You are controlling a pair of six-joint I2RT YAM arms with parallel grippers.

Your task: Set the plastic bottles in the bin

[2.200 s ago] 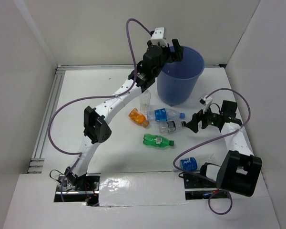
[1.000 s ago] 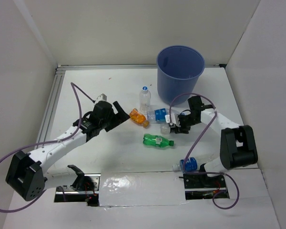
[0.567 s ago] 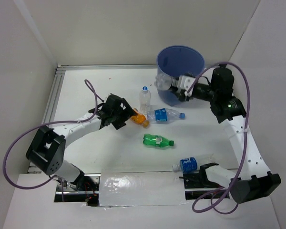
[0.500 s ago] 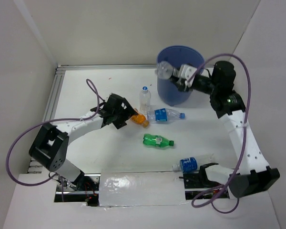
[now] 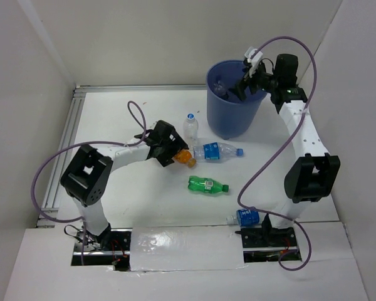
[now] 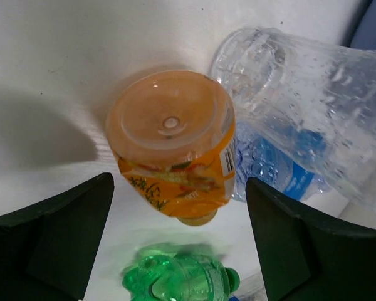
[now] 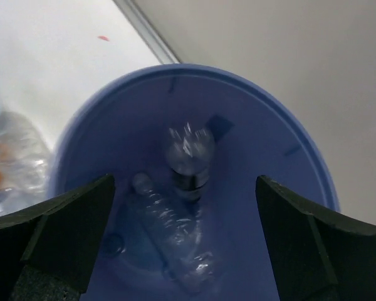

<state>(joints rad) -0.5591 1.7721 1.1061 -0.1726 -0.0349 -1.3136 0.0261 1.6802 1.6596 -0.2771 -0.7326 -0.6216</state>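
Observation:
The blue bin (image 5: 238, 116) stands at the back right. My right gripper (image 5: 244, 84) is open and empty over its mouth. In the right wrist view (image 7: 185, 244) the bin (image 7: 282, 163) holds two clear bottles, one blurred (image 7: 189, 157) and one lying (image 7: 169, 232). My left gripper (image 5: 174, 150) is open with its fingers either side of the orange bottle (image 5: 185, 157), whose base faces the left wrist camera (image 6: 169, 144). A blue-labelled clear bottle (image 5: 216, 150) lies beside it. The green bottle (image 5: 207, 185) lies nearer. A clear bottle (image 5: 189, 125) stands upright. A squat blue-labelled bottle (image 5: 246, 216) lies by the right base.
White walls close the table on the left, back and right. An aluminium rail (image 5: 66, 150) runs along the left edge. The purple cables loop above both arms. In the left wrist view the green bottle (image 6: 178, 276) lies just below the orange one.
My right gripper lifted a clear bottle off the table, carried it over the bin and let it go. My left arm swung from the bin down to the orange bottle.

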